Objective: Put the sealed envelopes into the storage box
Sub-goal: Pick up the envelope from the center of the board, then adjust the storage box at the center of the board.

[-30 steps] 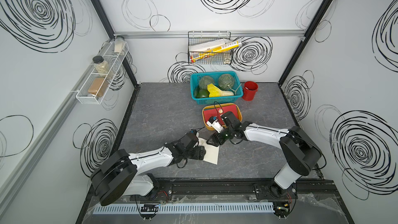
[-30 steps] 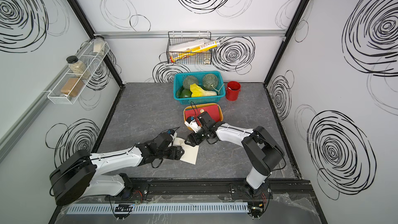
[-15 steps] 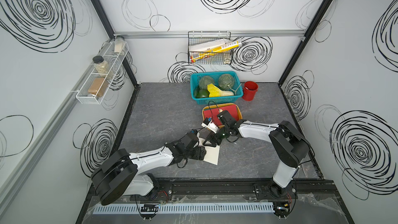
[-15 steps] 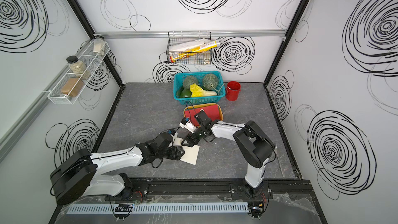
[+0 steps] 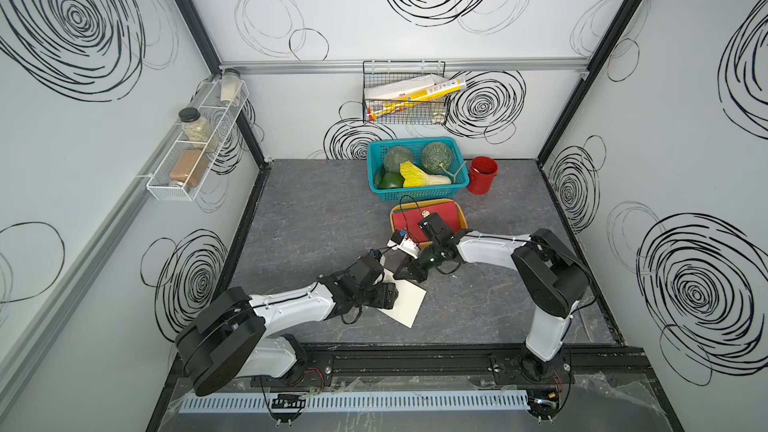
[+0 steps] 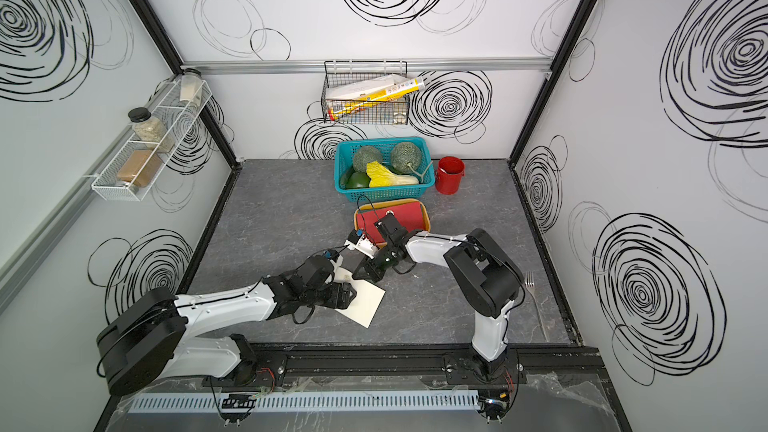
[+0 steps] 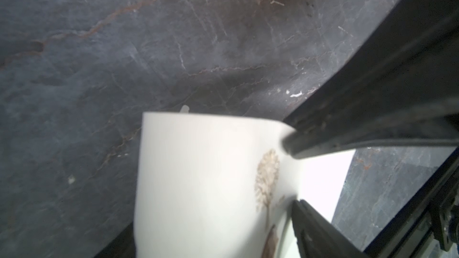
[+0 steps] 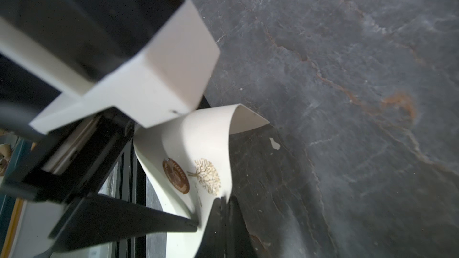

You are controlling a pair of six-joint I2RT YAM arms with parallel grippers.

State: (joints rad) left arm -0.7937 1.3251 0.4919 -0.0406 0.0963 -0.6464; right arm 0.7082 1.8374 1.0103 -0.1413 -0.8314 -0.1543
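A white envelope (image 5: 409,301) (image 6: 368,303) with a brown round seal (image 8: 175,175) and a gold tree print (image 7: 267,177) lies near the table's front centre. Its far edge curls upward. My right gripper (image 5: 405,274) (image 8: 206,219) is shut on that raised edge beside the tree, and its black fingers (image 7: 347,120) reach in from the side. My left gripper (image 5: 384,295) (image 7: 211,244) stands open low over the envelope's near part. Behind them sits the orange storage box (image 5: 460,214) (image 6: 424,211), with a red envelope (image 5: 446,216) lying inside it.
A teal basket (image 5: 417,191) of vegetables and a small red bucket (image 5: 482,176) stand behind the box. A fork (image 6: 536,305) lies by the right wall. Wire racks hang on the back and left walls.
My right gripper has moved from beside the box to the white envelope and shut on its edge, which now curls up. The left arm has stayed put.
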